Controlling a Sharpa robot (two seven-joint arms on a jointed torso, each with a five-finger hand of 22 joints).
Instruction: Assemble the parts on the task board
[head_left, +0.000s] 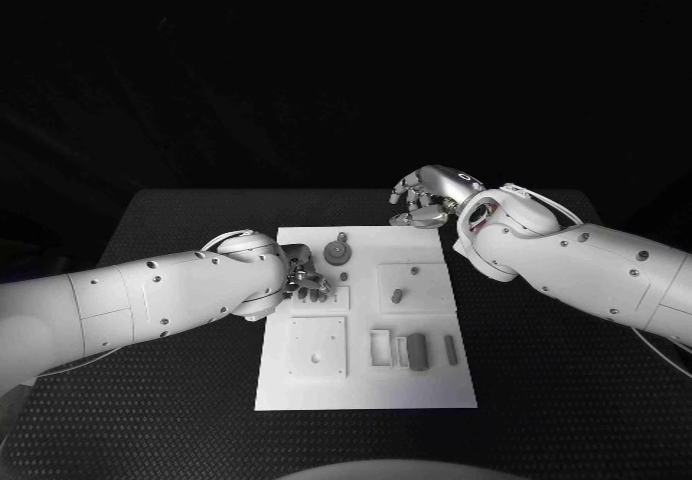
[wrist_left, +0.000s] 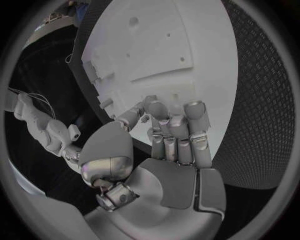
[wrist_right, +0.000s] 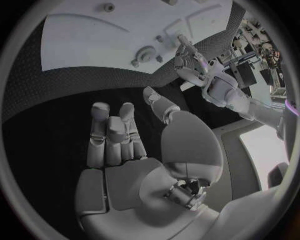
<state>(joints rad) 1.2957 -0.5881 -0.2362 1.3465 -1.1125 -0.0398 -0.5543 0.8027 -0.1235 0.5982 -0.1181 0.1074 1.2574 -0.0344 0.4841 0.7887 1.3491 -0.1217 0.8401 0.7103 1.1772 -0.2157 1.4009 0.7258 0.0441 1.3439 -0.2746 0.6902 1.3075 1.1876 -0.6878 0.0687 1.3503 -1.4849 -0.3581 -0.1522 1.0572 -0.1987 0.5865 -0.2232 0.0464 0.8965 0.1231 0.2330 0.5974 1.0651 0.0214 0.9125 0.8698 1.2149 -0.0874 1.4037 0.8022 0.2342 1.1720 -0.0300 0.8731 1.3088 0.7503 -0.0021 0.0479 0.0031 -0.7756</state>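
Note:
The white task board (head_left: 368, 385) lies in the middle of the table. On it are a grey gear-like part (head_left: 338, 250), a short peg (head_left: 397, 296), a dark block (head_left: 418, 351) and a thin bar (head_left: 451, 347). My left hand (head_left: 303, 280) hovers low over the board's left side, by a small square plate (head_left: 329, 296). In the left wrist view its fingers (wrist_left: 178, 132) lie close together, with the thumb tip near them; whether they pinch anything is unclear. My right hand (head_left: 428, 200) hangs over the black table beyond the board's far right corner, its fingers (wrist_right: 109, 135) loosely bent and holding nothing.
A raised square plate (head_left: 319, 345) and a second one (head_left: 410, 285) sit on the board, with a small open frame (head_left: 381, 347) beside the block. Black textured table (head_left: 562, 380) surrounds the board on all sides.

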